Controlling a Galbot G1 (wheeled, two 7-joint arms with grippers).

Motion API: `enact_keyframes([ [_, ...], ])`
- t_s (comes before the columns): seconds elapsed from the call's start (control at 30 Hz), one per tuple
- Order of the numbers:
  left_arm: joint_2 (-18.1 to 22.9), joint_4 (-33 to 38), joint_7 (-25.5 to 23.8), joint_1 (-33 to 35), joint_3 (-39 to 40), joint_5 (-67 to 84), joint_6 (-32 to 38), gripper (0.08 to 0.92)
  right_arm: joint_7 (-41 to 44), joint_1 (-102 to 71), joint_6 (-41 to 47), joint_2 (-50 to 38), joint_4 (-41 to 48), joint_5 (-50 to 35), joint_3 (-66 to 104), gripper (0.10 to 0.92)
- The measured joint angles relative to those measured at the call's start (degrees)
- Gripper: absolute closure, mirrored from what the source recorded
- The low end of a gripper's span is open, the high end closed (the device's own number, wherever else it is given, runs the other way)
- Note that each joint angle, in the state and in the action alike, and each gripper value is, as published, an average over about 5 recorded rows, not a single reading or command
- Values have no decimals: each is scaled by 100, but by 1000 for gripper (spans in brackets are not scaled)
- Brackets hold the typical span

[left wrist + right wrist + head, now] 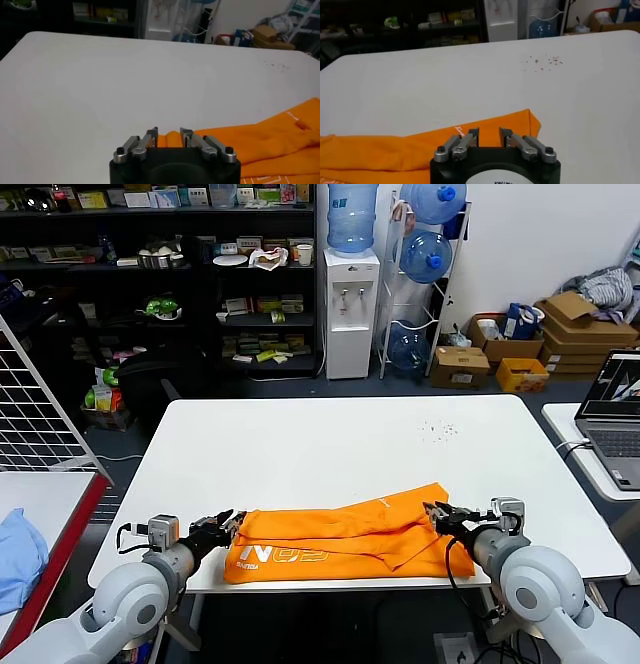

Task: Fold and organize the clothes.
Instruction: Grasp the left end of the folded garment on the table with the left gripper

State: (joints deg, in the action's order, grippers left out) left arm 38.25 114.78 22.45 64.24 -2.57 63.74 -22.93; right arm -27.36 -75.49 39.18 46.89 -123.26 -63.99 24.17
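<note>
The bright orange T-shirt (340, 539) lies folded into a long band along the front edge of the white table (330, 444), with white lettering showing near its left end. My left gripper (228, 522) is at the shirt's left end. Its jaws stand apart, with a ridge of orange cloth (270, 140) between the fingertips (152, 133). My right gripper (438, 514) is at the shirt's right end, jaws apart over the flat cloth (395, 150) near its corner. In the wrist views the left gripper (168, 132) and the right gripper (489, 132) both sit low over the shirt.
A light blue cloth (15, 559) lies on a side table at the left, in front of a white wire rack (40, 414). A laptop (615, 419) sits on a table at the right. Small dark specks (437, 429) mark the far right of the table.
</note>
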Motion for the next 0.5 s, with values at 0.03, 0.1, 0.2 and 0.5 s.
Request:
enact_keyframes([
  [0.03,-4,0,-2,28,-16,-10,2,563,1,-35,-2,-2,-23,0,23,539],
  [0.1,-6,-5,-10,88,-40,-34,9,503,2,-99,-7,-3,-53,1,68,478],
  [0.2,4,-33,-39,165,-51,-67,25,416,3,-179,-15,1,-82,9,130,392],
  [0.5,158,-286,-73,217,-14,-42,39,157,6,-351,-15,59,-147,68,240,144],
])
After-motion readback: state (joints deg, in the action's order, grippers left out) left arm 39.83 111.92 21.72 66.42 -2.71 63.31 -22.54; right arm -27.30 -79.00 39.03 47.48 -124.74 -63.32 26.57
